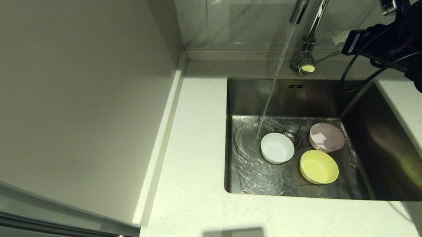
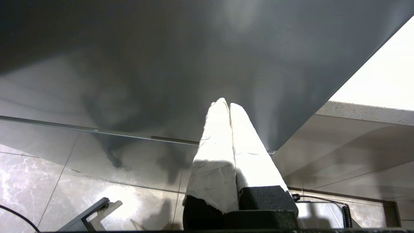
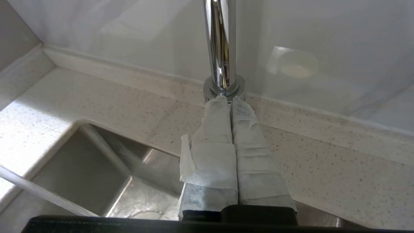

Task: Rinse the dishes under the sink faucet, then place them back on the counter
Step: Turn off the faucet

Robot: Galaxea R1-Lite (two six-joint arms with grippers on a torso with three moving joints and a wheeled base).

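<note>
Three bowls sit upright on the floor of the steel sink (image 1: 382, 146): white (image 1: 277, 148), pale pink (image 1: 326, 137) and pale yellow (image 1: 318, 167), grouped round the drain strainer (image 1: 291, 134). The chrome faucet (image 1: 317, 8) pours a stream of water (image 1: 274, 83) that lands just left of the white bowl. My right gripper (image 1: 340, 38) hovers beside the faucet's base, just above the tip of the thin lever (image 1: 326, 56). In the right wrist view its taped fingers are shut, tips (image 3: 230, 98) against the faucet base (image 3: 223, 89). My left gripper (image 2: 226, 103) is shut and empty, parked low by a grey cabinet front.
The off-white counter (image 1: 192, 165) surrounds the sink, with a wide strip on its left and a raised edge strip (image 1: 159, 137) along the wall. Grey wall panels stand behind the faucet. Black cables (image 1: 365, 65) hang from my right arm over the sink's back right corner.
</note>
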